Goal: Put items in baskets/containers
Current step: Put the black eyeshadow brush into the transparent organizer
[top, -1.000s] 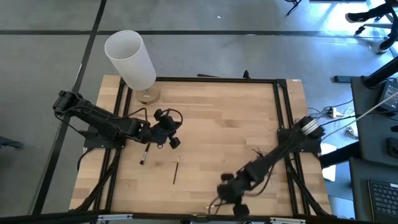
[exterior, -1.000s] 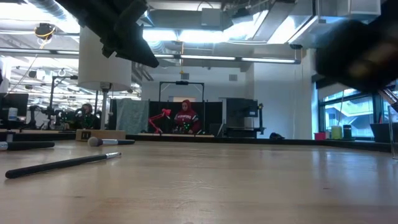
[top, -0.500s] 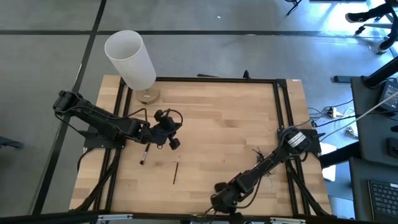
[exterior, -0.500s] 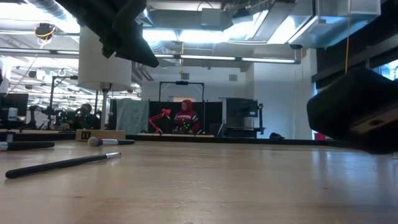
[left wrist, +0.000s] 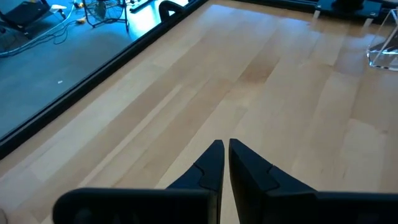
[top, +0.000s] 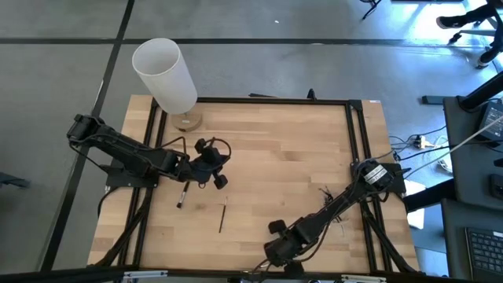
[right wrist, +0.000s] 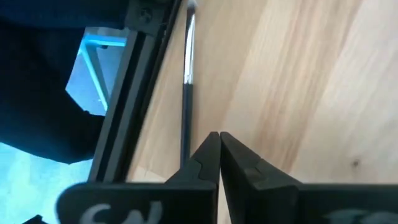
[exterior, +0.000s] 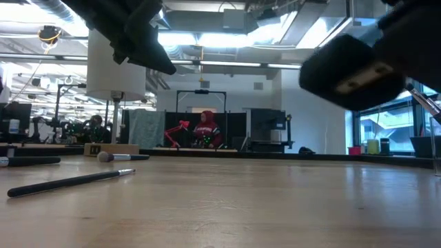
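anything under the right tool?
Under the right tool, shut with nothing in it, a thin brush lies on the table along its dark edge frame. The brush's near end is covered by the tool's fingers, so contact cannot be told.

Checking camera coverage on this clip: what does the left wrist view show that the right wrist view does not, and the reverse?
Only the left wrist view shows the clear container, far across the table, and the dark floor beyond the table's edge. Only the right wrist view shows a makeup brush, lying along the table's black edge rail just ahead of the right end effector. Both look past their own end effector over bare wood, and both fingertip pairs sit nearly together: the left end effector holds nothing, and neither does the right.
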{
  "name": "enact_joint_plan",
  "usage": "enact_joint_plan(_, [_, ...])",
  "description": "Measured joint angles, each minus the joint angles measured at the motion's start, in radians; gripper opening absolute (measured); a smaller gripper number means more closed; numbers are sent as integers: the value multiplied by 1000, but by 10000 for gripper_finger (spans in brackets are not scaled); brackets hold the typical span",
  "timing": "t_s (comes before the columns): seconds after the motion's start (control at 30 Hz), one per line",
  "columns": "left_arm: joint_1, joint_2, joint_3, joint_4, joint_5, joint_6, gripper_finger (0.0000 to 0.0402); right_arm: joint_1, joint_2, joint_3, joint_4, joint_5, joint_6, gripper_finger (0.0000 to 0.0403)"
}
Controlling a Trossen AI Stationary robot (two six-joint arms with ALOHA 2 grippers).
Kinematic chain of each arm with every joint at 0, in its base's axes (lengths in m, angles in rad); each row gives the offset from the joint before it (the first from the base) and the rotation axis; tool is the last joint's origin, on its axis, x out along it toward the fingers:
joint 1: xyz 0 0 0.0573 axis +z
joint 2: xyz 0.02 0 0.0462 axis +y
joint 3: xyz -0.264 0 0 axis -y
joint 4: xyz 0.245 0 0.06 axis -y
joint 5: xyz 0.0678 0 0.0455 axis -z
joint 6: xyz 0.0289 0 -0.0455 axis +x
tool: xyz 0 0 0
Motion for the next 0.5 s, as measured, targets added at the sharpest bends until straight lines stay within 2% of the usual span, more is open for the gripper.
enact_joint_plan(0.37, [0,0,0,-12,-3,-8,20,0,-2,217,-335,156,-121,14])
enact_joint_plan(0.5, [0,0,0,-44,-25,-15,20,-3,11,254,-324,115,-174,40])
